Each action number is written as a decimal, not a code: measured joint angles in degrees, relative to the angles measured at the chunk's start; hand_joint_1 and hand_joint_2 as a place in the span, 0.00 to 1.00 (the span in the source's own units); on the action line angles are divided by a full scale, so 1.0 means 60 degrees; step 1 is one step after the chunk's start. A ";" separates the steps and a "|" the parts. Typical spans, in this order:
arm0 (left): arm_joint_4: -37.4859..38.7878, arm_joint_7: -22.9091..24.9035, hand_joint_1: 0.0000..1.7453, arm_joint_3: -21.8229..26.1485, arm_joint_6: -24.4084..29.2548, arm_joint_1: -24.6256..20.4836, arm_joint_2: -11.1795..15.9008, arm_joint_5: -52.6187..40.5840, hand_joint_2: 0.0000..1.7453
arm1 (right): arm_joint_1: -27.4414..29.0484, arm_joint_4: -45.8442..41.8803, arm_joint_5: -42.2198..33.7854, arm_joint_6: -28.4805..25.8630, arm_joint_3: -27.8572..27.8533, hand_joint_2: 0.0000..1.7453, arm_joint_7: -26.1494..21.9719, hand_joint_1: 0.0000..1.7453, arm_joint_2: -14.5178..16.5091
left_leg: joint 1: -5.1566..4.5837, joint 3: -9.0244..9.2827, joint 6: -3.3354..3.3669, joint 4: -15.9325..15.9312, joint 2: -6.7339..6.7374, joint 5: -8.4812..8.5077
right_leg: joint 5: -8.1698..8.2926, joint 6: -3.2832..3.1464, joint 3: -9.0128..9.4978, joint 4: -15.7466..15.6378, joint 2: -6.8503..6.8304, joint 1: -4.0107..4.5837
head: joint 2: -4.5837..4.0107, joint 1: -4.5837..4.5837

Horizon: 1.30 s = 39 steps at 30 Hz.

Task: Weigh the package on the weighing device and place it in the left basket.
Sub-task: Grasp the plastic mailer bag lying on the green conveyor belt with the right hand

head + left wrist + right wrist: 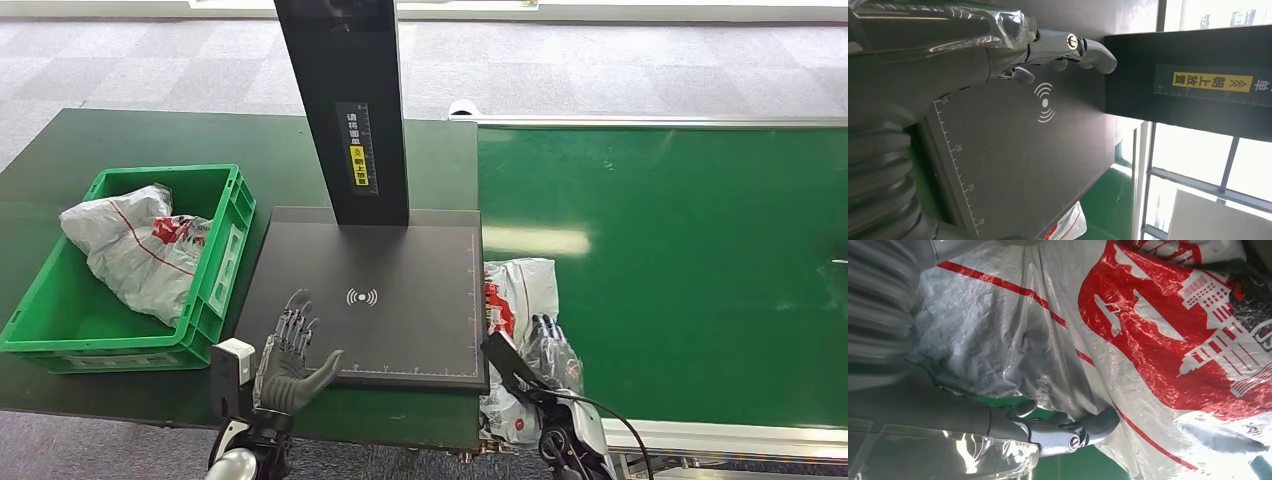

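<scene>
The step in hand looks like picking up the package, which lies on the green belt just right of the scale; next it must be lifted left onto the plate. The right hand rests on the package, thumb pressed against the plastic, though a firm grip can't be confirmed. The left hand hovers spread and empty over the scale's near-left corner, right of the basket.

Basket left of scale, bag in it. Pkg on belt, touching scale's right edge. Post behind scale centre.
</scene>
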 joint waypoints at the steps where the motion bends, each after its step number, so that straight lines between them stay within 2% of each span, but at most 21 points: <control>1: 0.0003 0.0000 0.00 -0.0001 0.0000 0.0000 0.0000 0.0000 1.00 | -0.0003 0.0015 -0.0006 0.0001 0.0000 1.00 -0.0007 0.00 0.0008 | 0.0000 0.0000 0.0000 0.0000 0.0000 0.0000 | 0.0000 0.0000 0.0001 0.0000 0.0000 0.0000 | 0.0000 0.0000; 2: 0.0004 0.0000 0.00 -0.0002 0.0000 0.0000 0.0000 0.0000 1.00 | -0.0005 0.0023 -0.0015 0.0005 0.0000 1.00 -0.0011 0.04 0.0015 | 0.0000 0.0001 0.0000 0.0000 -0.0001 0.0000 | 0.0000 0.0000 0.0002 0.0000 0.0000 0.0000 | 0.0000 0.0000; 5: 0.0004 0.0000 0.00 -0.0005 0.0000 -0.0001 0.0000 0.0000 1.00 | 0.0000 0.0035 -0.0046 0.0065 0.0006 1.00 -0.0012 0.79 0.0037 | 0.0000 0.0000 0.0000 0.0000 -0.0001 0.0000 | 0.0000 0.0000 0.0001 0.0000 0.0000 0.0000 | 0.0000 0.0001; 6: 0.0004 0.0000 0.00 -0.0005 0.0000 -0.0002 0.0000 0.0000 1.00 | 0.0005 0.0038 -0.0057 0.0100 0.0009 1.00 -0.0012 1.00 0.0046 | 0.0000 0.0000 0.0000 0.0000 0.0000 0.0000 | 0.0000 0.0000 0.0000 0.0000 0.0000 0.0000 | 0.0000 0.0000; 32: 0.0055 -0.0005 0.00 -0.0014 -0.0010 -0.0016 0.0000 0.0008 1.00 | 0.0008 -0.0071 -0.0368 -0.0016 0.0033 1.00 -0.0066 1.00 0.0059 | -0.0001 -0.0010 0.0000 0.0001 -0.0006 0.0000 | -0.0001 0.0000 -0.0001 -0.0001 -0.0008 -0.0001 | 0.0000 0.0000; 39: 0.0046 -0.0025 0.00 -0.0008 0.0035 0.0020 0.0004 0.0008 1.00 | 0.0428 -0.0775 -0.0366 -0.0381 0.0032 1.00 0.0034 1.00 0.0026 | -0.0001 -0.0032 0.0001 0.0001 -0.0018 0.0001 | -0.0001 0.0000 -0.0013 0.0000 -0.0019 -0.0002 | 0.0000 0.0000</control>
